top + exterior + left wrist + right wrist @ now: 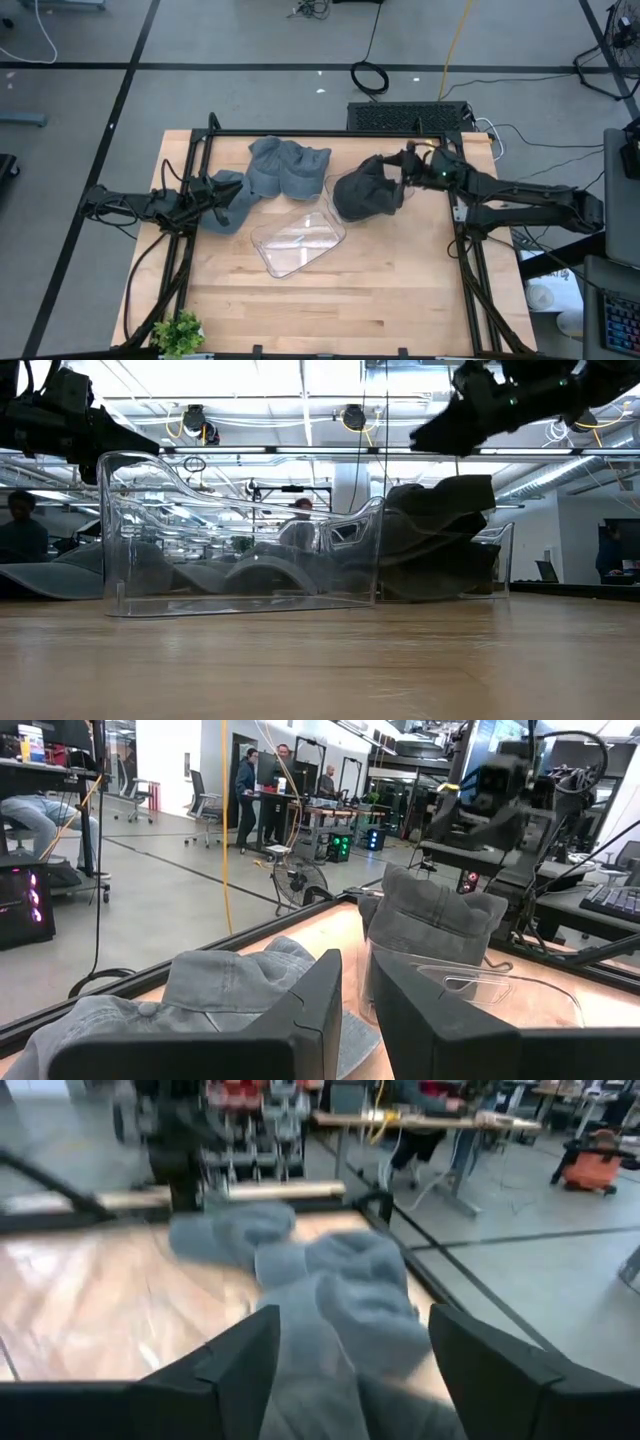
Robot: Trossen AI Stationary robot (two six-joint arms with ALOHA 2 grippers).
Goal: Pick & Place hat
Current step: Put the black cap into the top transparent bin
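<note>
Right gripper point(402, 172) open over dark hat point(365, 192), three hats

Clear plastic bin point(298, 240) near mid-table, on the wooden table point(350, 300). Dark grey hat point(365, 190) in a second clear bin to the right, right gripper point(405, 165) just beside it. Two lighter grey hats point(288, 166) behind the bin; another point(232, 203) to its left at the left gripper point(205, 190). Small green plant point(178, 333) at the table's front left corner.
</note>
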